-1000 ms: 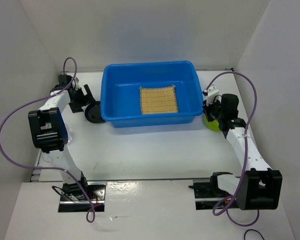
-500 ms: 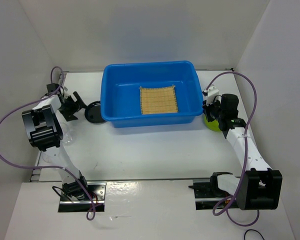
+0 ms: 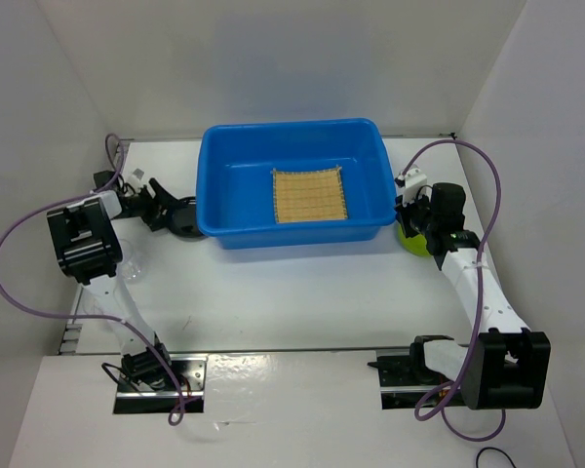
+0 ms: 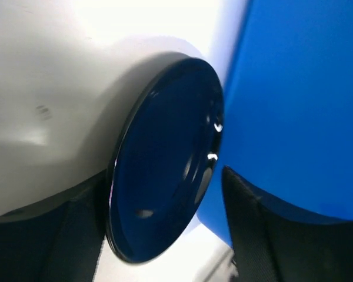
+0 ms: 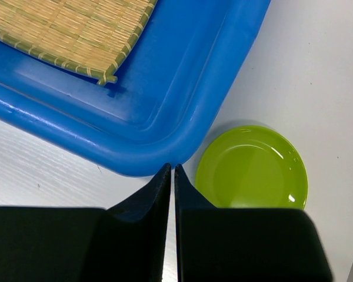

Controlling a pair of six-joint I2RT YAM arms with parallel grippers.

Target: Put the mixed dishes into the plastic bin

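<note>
The blue plastic bin (image 3: 224,166) stands mid-table with the tan woven mat (image 3: 309,195) flat inside it. The lime-green plate (image 3: 414,244) lies on the table by the bin's right front corner, partly under my right gripper (image 3: 408,222). In the right wrist view that gripper (image 5: 170,171) is shut and empty, its tips over the table between the bin's corner (image 5: 182,76) and the green plate (image 5: 251,170). My left gripper (image 3: 164,213) is open, with a dark blue plate (image 4: 165,158) between its jaws, next to the bin's left wall (image 4: 300,88). Clear glassware is in view by my left arm.
White walls close in the table on the left, back and right. The dark plate (image 3: 186,223) sits tight against the bin's left wall. Purple cables loop from both arms. The mat also shows in the right wrist view (image 5: 70,29).
My left gripper drew back to the left, turned, then came in again toward the dark plate, which now lies between its jaws. The right arm has not moved.
</note>
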